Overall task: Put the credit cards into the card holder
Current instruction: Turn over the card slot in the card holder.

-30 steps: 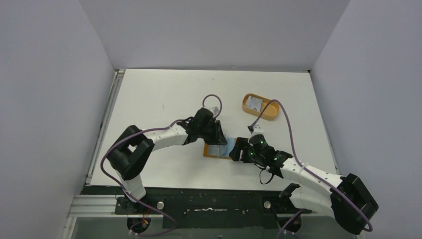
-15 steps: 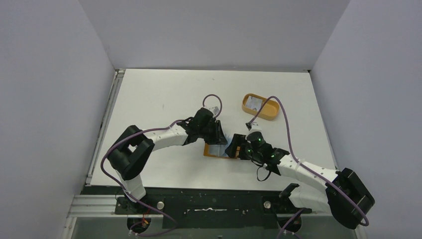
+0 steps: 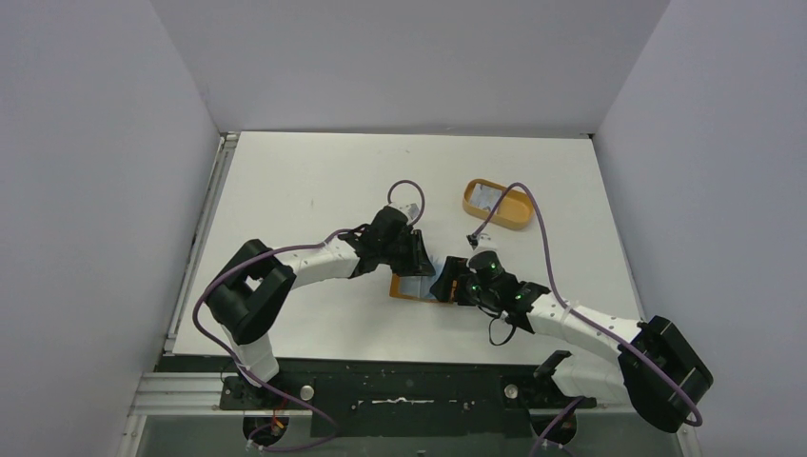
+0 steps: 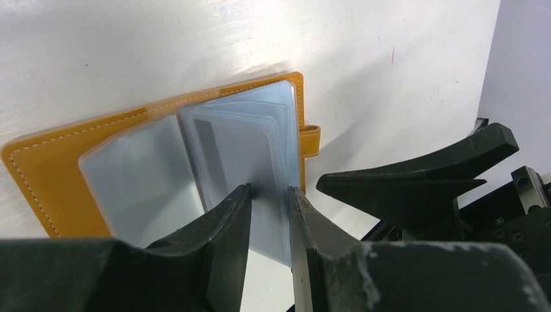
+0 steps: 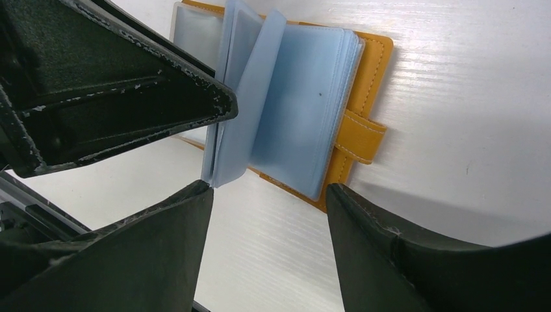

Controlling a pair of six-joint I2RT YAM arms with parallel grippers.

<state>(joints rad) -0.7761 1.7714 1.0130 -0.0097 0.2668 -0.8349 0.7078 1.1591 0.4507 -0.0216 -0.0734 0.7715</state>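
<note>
Open card holder [image 3: 416, 287] mid-table, left gripper [image 4: 268, 195] clamped on its sleeve, right gripper [image 5: 268, 195] apart alongside; orange tray [image 3: 515, 211] far right

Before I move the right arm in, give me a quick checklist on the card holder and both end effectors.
1. Card holder open on table: ok.
2. Left end effector pinching a clear sleeve: ok.
3. Right end effector carrying a credit card: not ok, jaws open, empty.
4. Pale card waiting in orange tray: ok.
5. Pinched sleeve's pocket free: cannot tell.
</note>
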